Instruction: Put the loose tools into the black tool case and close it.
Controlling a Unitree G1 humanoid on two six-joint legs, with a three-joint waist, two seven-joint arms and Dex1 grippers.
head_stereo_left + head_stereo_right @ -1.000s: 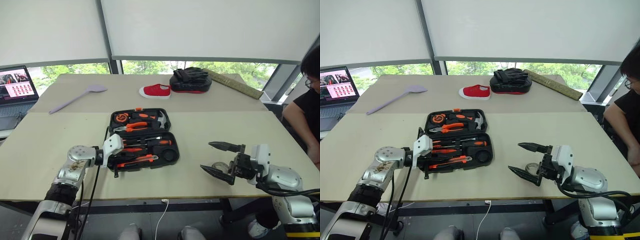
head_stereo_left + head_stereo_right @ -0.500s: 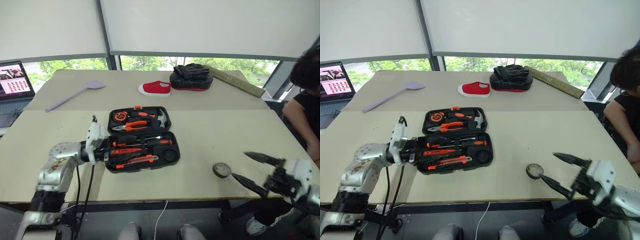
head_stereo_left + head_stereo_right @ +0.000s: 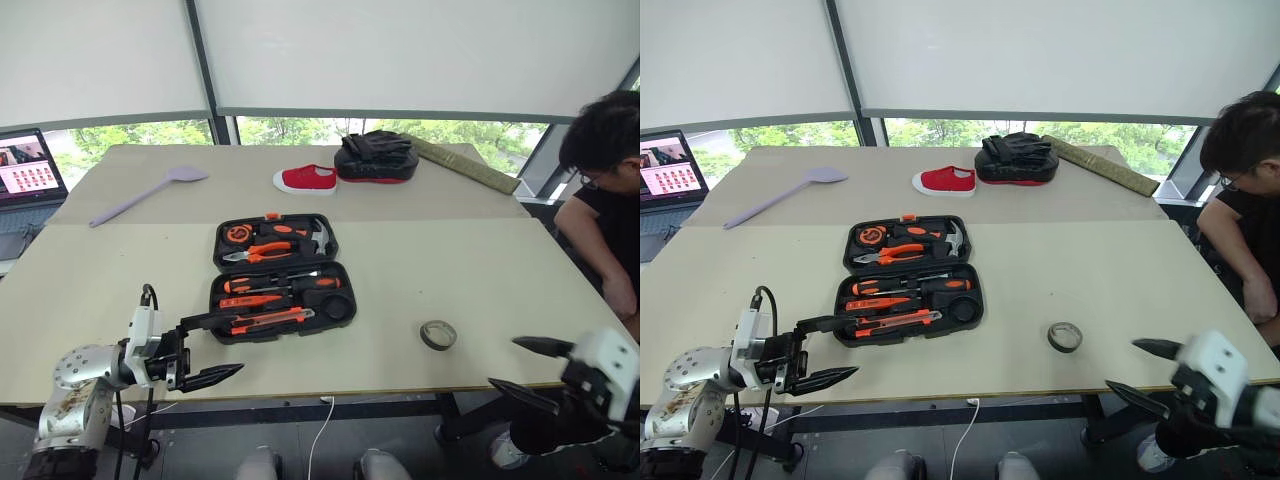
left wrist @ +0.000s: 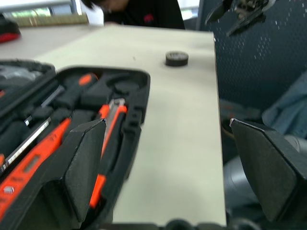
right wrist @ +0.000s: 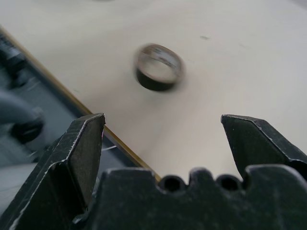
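Lying open on the tabletop [image 3: 90, 290], the black tool case [image 3: 277, 278] held orange-and-black tools in both halves, and the small dark tape roll [image 3: 437, 334] sat loose on the bare surface well to its right, near the front edge. Near the case's front-left corner hovered the left end effector [image 3: 200, 350], its jaws spread wide and empty, pointing to the right along the tabletop's front edge. Off the front-right corner hung the right end effector [image 3: 533, 368], likewise wide and empty, with the tape roll ahead of it and apart from both fingers [image 5: 84, 148].
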